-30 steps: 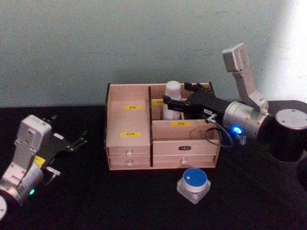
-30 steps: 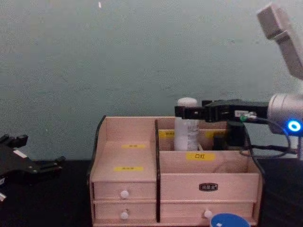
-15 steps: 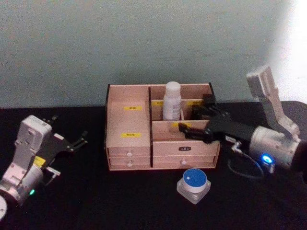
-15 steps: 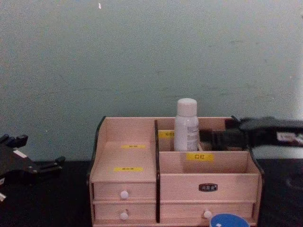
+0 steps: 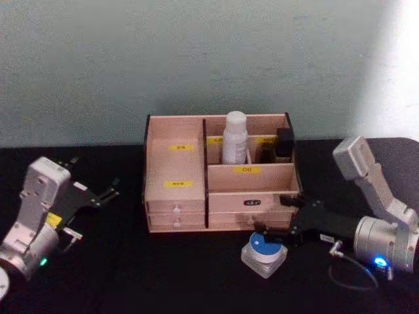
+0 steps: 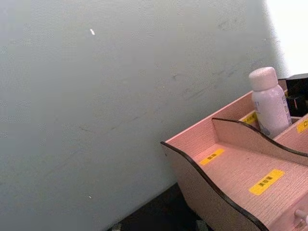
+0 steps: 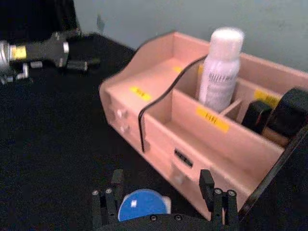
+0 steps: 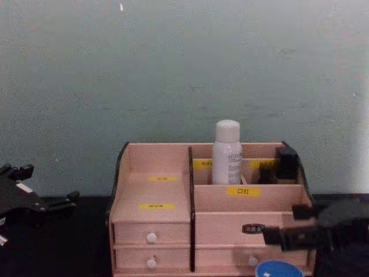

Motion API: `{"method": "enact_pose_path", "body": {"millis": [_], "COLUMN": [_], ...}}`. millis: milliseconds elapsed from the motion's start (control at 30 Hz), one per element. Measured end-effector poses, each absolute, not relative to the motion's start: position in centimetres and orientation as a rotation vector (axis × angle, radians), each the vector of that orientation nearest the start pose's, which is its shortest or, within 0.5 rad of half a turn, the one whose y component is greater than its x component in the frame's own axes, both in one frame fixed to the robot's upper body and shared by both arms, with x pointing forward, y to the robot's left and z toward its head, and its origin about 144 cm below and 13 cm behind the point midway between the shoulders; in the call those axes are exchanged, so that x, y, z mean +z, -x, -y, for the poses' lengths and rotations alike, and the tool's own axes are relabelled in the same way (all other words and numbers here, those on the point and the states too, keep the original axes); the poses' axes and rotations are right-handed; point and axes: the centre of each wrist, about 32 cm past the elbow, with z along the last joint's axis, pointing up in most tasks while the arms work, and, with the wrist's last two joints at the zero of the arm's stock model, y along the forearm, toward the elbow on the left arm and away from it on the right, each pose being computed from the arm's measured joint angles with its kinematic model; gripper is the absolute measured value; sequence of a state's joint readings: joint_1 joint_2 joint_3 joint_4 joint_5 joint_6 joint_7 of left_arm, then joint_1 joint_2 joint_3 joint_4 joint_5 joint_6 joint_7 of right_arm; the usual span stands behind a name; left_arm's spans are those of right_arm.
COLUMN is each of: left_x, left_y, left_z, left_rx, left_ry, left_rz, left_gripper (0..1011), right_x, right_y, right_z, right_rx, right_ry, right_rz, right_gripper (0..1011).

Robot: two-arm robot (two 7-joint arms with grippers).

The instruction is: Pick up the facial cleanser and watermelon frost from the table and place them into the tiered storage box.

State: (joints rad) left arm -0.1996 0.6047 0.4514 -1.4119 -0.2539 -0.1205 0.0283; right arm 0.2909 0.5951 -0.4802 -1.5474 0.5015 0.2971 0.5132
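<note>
The facial cleanser (image 5: 234, 137) (image 7: 219, 70) (image 8: 226, 153) (image 6: 268, 103), a white bottle, stands upright in a back compartment of the tiered storage box (image 5: 173, 167) (image 7: 159, 79) (image 8: 153, 167) (image 6: 231, 163). In front of the box's right drawers, the watermelon frost (image 5: 264, 251) (image 7: 141, 206) (image 8: 278, 269), a jar with a blue lid, sits on the black table. My right gripper (image 5: 270, 214) (image 7: 161, 192) (image 8: 286, 225) is open, low in front of the box. Its fingers (image 7: 108, 195) are close to the jar without touching it. My left gripper (image 5: 95, 183) (image 8: 46, 190) rests open at the far left.
Dark items (image 5: 283, 144) (image 7: 284, 115) (image 8: 285, 161) fill the back right compartment beside the bottle. The long front right compartment (image 5: 249, 180) holds nothing. The black table (image 5: 131, 268) has free room left of the jar. A pale wall stands close behind the box.
My right gripper moved away from the bottle in the back compartment, drew back out of the box and came down in front of it, over the blue-lidded jar. The left arm stayed still.
</note>
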Motion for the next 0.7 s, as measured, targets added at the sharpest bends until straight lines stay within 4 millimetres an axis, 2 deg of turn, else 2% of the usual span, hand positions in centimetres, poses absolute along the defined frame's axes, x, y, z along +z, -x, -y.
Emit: {"method": "enact_pose_path", "body": {"millis": [300, 700], "left_x": [114.0, 114.0], "left_y": [-48.9, -48.9], "left_z": [-31.0, -31.0], "left_rx": [1.248, 1.248], "left_ry": [-0.304, -0.305], "left_rz": [0.285, 0.285], "left_gripper": [1001, 1001], "right_x": [118.9, 118.3], "right_y": [-50.3, -50.5], "right_z": [26.9, 26.5], "right_rx": [-0.676, -0.667], "right_ry": [0.417, 0.455], "right_rz": [-0.176, -0.202], "right_gripper": [1003, 1002]}}
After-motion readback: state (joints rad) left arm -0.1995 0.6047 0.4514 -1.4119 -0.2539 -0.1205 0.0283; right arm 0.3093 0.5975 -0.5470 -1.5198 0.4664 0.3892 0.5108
